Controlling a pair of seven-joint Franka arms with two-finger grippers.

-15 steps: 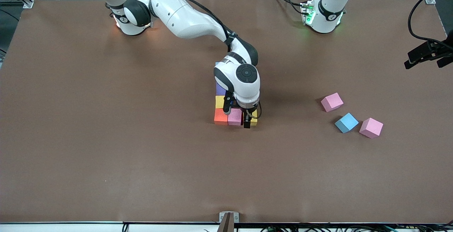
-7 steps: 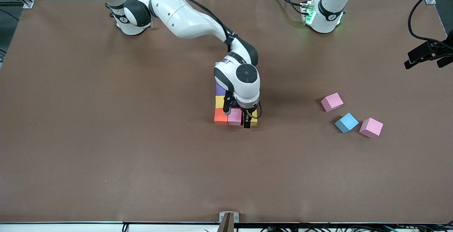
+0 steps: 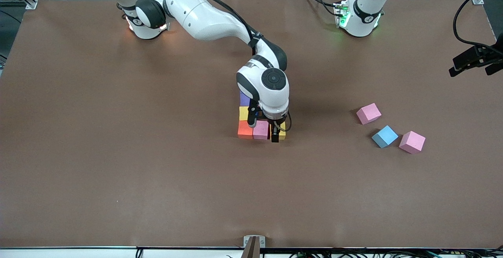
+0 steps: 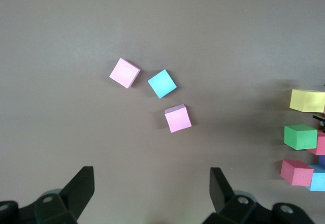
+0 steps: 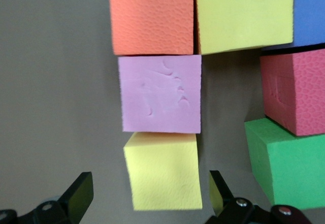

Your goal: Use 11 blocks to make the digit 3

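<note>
Over the figure's near row, my right fingers (image 3: pixel 274 132) stand wide astride the yellow block (image 5: pixel 163 170). Three loose blocks (image 3: pixel 385 136) lie toward my left arm's end; left fingers (image 4: pixel 152 191) hang wide above them.

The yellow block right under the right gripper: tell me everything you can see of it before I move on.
The yellow block is a matte foam cube with a finely pebbled skin, lying flat on the brown table. It ends the figure's row nearest the front camera, toward the left arm's end, beside the pink block, which it appears to touch; its edges sit slightly askew to it. The right gripper is open, one finger on each side, neither pressing it. A gap separates it from the green block.
</note>
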